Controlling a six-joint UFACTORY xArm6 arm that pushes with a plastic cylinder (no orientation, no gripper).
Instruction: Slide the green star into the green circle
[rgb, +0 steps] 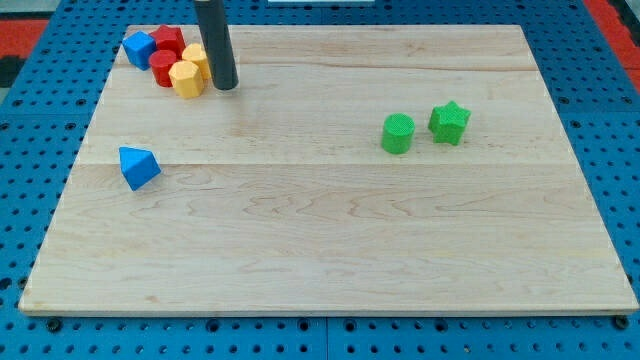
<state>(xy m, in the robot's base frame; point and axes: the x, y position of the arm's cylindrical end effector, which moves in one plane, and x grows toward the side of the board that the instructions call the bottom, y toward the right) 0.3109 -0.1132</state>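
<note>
Moving at the view's upper left, my tip (225, 86) was just beside the yellow block (186, 78) in the red-yellow-blue cluster, a bare rod with no gripper to open or close. Way across the surface (320, 250), the green star (449, 122) stood just right of the green circle (397, 133), a small gap between. Best play, I reckoned: swing around behind the star's right side and nudge leftward, gently and centred.
</note>
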